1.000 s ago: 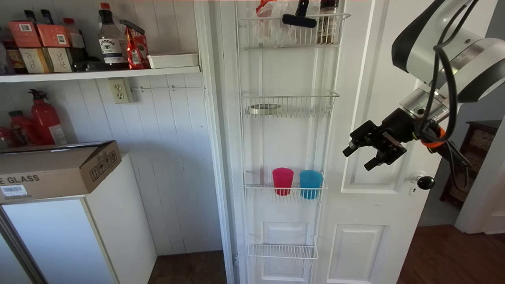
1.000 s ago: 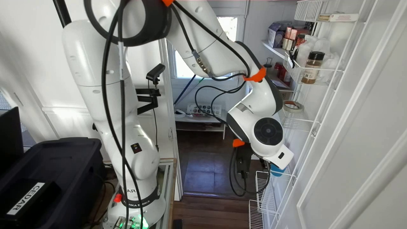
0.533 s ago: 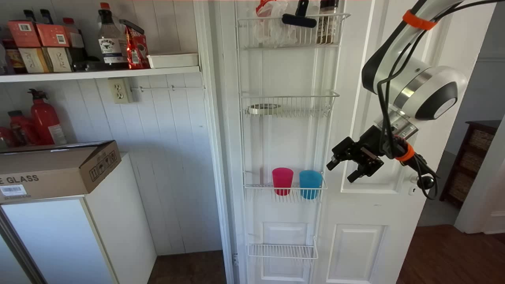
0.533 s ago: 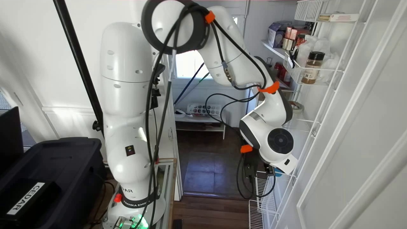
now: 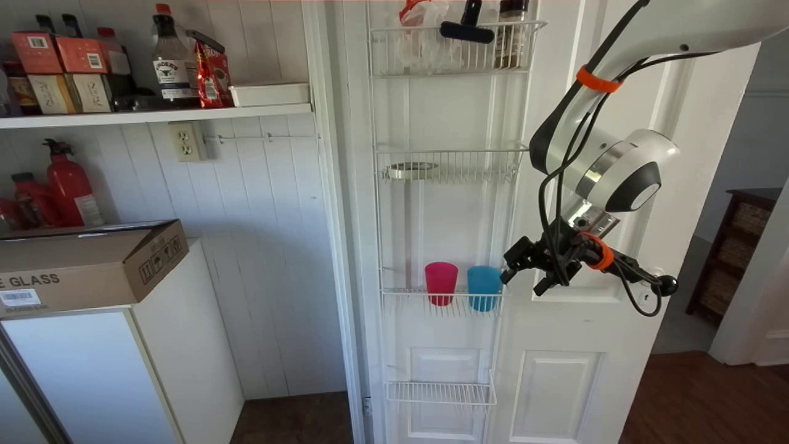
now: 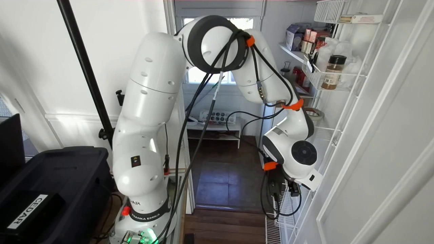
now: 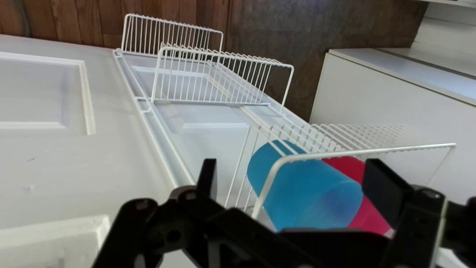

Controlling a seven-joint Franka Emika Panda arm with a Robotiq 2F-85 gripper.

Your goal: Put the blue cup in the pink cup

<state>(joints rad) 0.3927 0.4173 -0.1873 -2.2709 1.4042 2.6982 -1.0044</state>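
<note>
The blue cup (image 5: 484, 288) and the pink cup (image 5: 441, 283) stand upright side by side in a white wire basket (image 5: 400, 292) on the door. My gripper (image 5: 523, 283) is open beside the blue cup, on the side away from the pink one, with nothing held. In the wrist view, the blue cup (image 7: 297, 186) appears beyond the gap between the fingers, and the pink cup (image 7: 347, 167) is partly covered by it and by a finger (image 7: 385, 193). The arm hides both cups almost wholly in an exterior view.
The basket's wire rim (image 7: 357, 152) crosses in front of the cups in the wrist view. A basket with a tape roll (image 5: 413, 171) hangs above, another wire basket (image 5: 442, 393) below. The door knob (image 5: 666, 285) is close to the wrist cables.
The arm has swung toward the door rack and lowered, bringing my gripper from well off to the side up close to the blue cup. Its jaws stayed open. Neither cup moved.
</note>
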